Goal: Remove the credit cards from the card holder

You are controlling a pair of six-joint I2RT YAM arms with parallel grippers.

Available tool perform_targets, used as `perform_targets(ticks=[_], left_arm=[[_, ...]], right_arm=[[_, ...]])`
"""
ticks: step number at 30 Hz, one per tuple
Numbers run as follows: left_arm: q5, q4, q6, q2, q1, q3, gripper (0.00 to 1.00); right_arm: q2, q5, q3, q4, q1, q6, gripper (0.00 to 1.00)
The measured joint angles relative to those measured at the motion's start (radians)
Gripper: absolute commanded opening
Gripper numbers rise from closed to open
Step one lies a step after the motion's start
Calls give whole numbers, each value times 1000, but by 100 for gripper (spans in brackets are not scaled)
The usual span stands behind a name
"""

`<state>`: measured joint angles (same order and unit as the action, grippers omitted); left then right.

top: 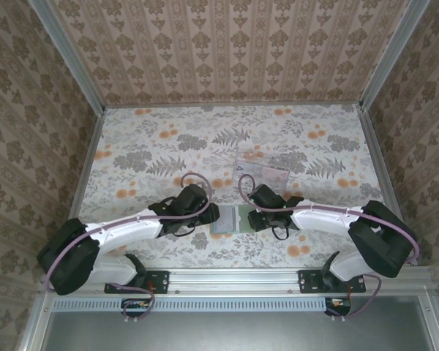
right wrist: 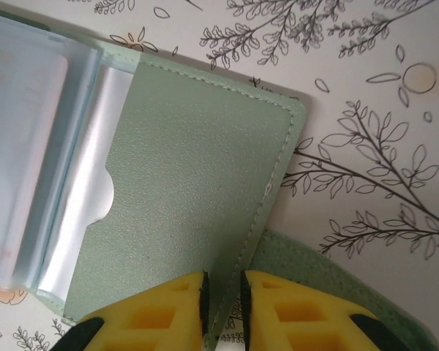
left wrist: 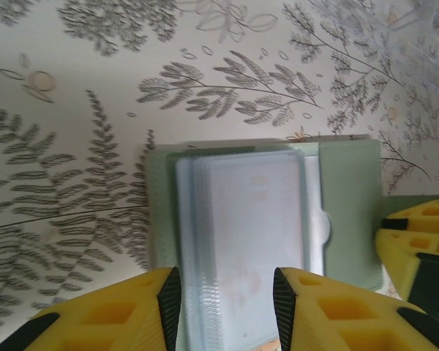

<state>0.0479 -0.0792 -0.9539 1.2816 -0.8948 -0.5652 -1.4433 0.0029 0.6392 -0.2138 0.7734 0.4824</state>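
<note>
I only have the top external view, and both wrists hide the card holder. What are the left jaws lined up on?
Observer: In the left wrist view, the left gripper has its jaws on either side of the stack of clear sleeves that hold the credit cards. I cannot tell if they touch it.
Operator: And what has the right arm got?
Observer: In the right wrist view, the right gripper has its jaws nearly together on the stitched edge of the card holder, on the green panel beside the stack.
</note>
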Motion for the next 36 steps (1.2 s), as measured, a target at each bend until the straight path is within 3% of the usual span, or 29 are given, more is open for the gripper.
perform_targets(ticks=[9,26,36], left_arm=[[21,19,0,98,-3,-14,41],[22,21,5,144,-14,-47,41],[76,67,10,136,-16,-45,42]], right_arm=[[-32,-64,-8,84,0,46,23],[-32,-67,-8,84,4,50,23],[-45,-67,0,85,11,53,24]])
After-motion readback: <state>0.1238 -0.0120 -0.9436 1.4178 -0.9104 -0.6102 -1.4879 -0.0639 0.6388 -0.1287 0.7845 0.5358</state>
